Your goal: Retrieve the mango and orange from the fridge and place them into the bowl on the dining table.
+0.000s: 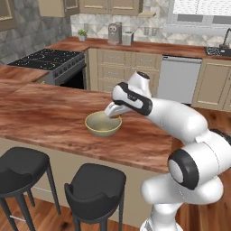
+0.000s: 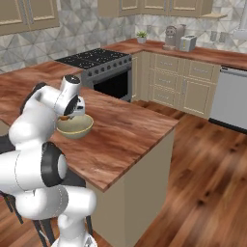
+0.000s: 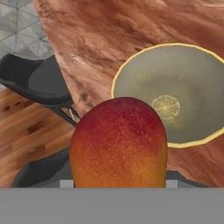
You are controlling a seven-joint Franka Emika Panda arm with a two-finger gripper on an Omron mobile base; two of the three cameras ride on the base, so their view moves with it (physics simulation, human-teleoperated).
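The gripper (image 1: 115, 113) holds the mango (image 3: 119, 144), closed partway around it. The arm bends low over the bench (image 1: 49, 117), its hand just above the bowl (image 1: 103, 125). The hand view shows the mango close up, standing tall, beside the bowl's rim. The base views barely show the mango.

The white arm (image 1: 180, 131) is folded forward from its base with the elbow bent, wrist tipped down so the gripper (image 1: 113, 111) hangs close to the bowl on the dining table (image 1: 54, 113), jaws clamped around the mango (image 3: 118, 144).
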